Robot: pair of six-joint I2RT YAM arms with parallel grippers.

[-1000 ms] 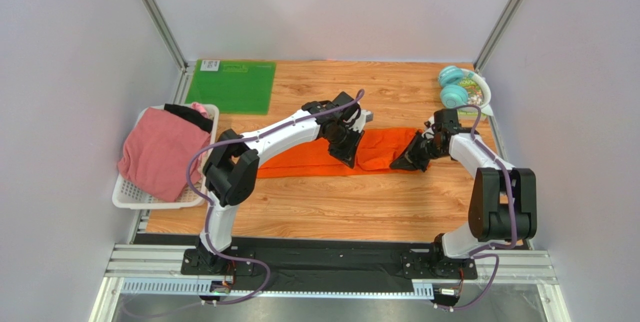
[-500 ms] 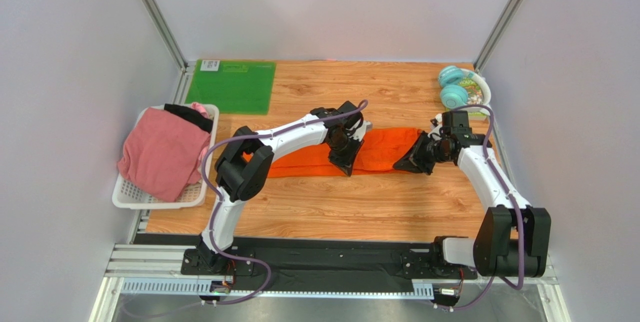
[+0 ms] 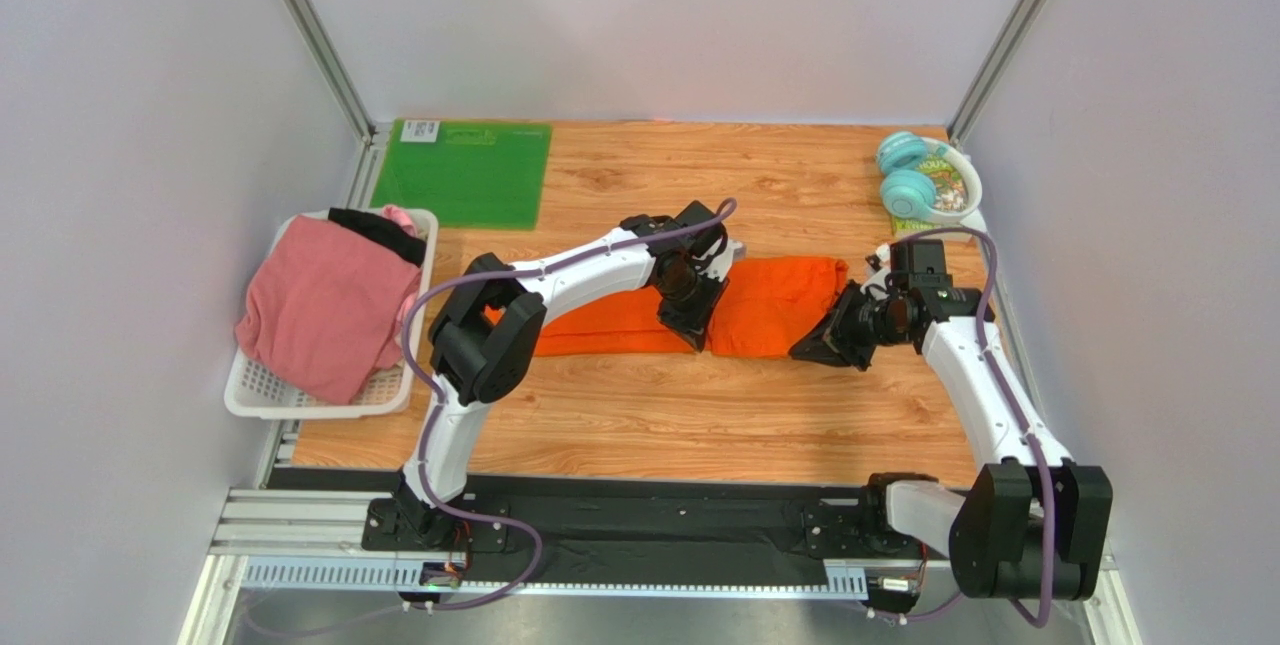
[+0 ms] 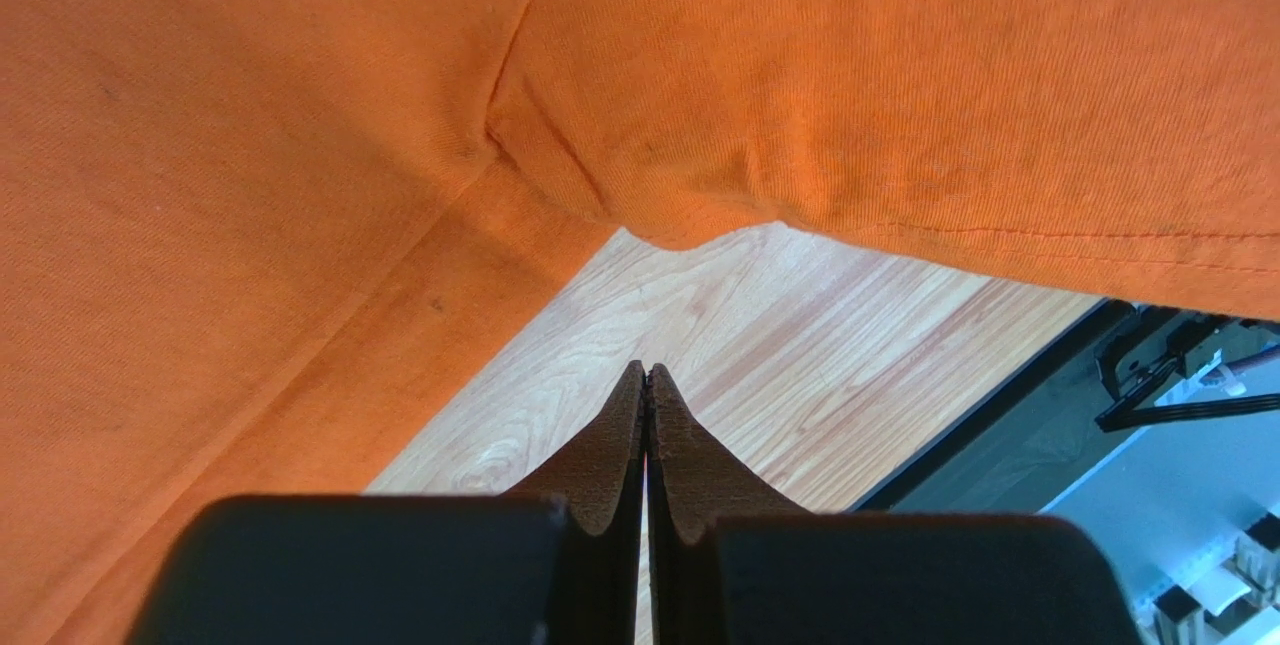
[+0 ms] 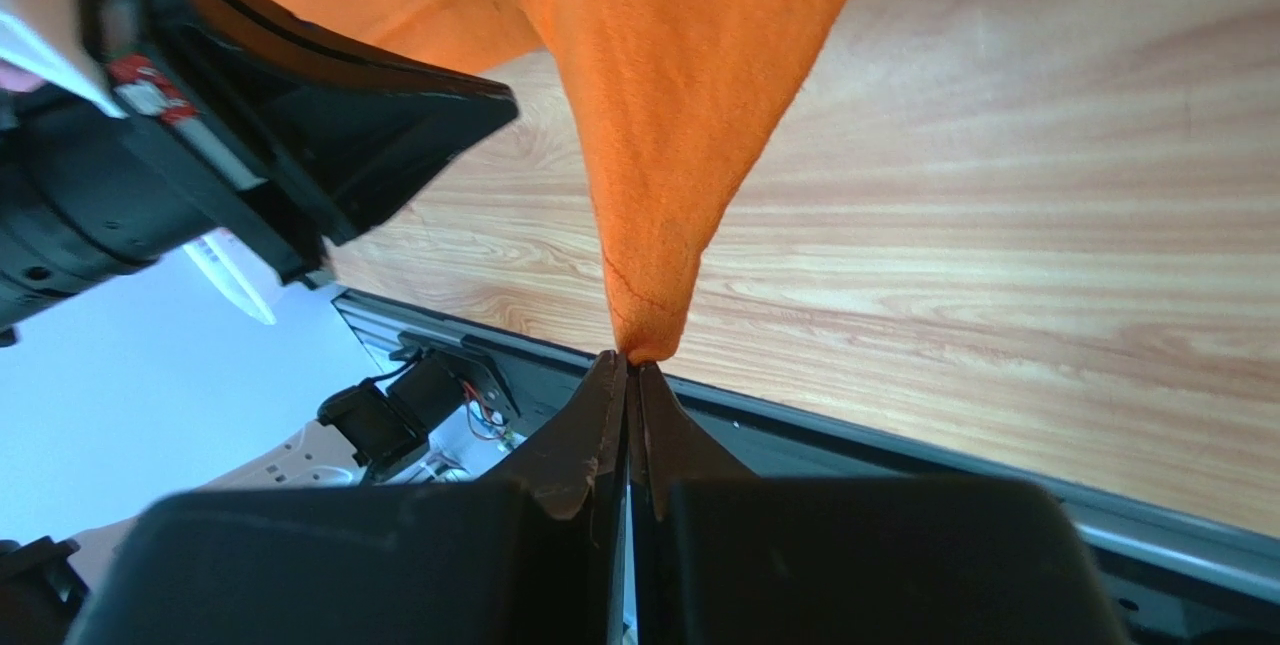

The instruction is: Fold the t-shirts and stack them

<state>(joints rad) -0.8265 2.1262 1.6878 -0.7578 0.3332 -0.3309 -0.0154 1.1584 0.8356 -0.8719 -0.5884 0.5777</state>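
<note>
top camera looks down from 6 o'clock over the whole table [image 3: 676, 420]; both wrist cameras sit close, sharing the orange t-shirt [image 3: 774, 308]

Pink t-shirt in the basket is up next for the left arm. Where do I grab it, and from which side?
Pinch a raised fold near the middle of the pink t-shirt, left gripper coming straight down. It lies heaped in the white basket, so a side approach would likely hit the wall. Stay off the far end, where the black t-shirt lies.
</note>
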